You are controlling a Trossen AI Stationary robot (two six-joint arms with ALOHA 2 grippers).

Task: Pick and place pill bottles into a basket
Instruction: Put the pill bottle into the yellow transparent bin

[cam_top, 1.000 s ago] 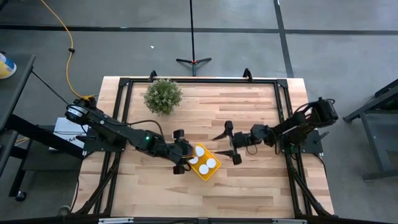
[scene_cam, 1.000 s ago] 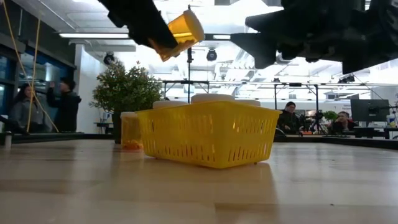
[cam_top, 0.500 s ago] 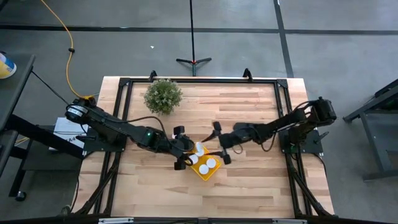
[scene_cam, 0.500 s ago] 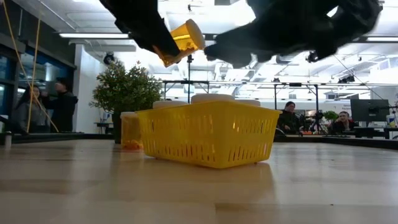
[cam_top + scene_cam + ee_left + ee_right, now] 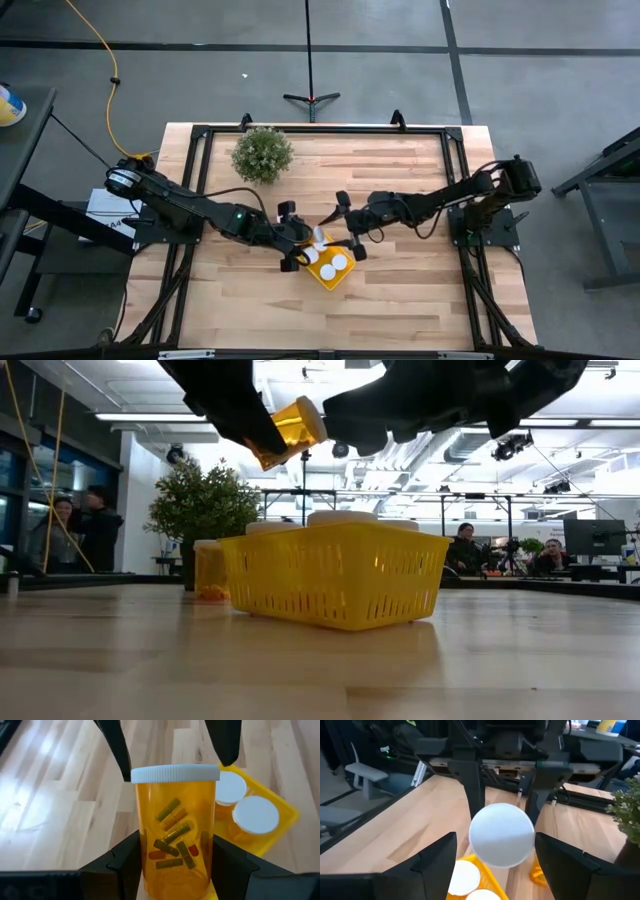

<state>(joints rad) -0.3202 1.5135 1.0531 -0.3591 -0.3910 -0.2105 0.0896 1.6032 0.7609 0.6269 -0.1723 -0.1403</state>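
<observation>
On the far left of the low view a loose pill bottle (image 5: 211, 571) stands on the table just beside the basket (image 5: 335, 578), with the potted plant (image 5: 202, 503) behind it. The left gripper (image 5: 291, 238) is clamped on another bottle (image 5: 287, 428), tilted and held up over the basket's left end. Three white caps (image 5: 333, 263) already show inside (possibly more, hidden). To the right, the right gripper (image 5: 340, 226) has its fingers spread wide and empty, facing the held bottle's cap. This looks like a handover or a placement in hand. Next, either the right fingers must close around the cap end, or the left arm must lower and release into free space.
</observation>
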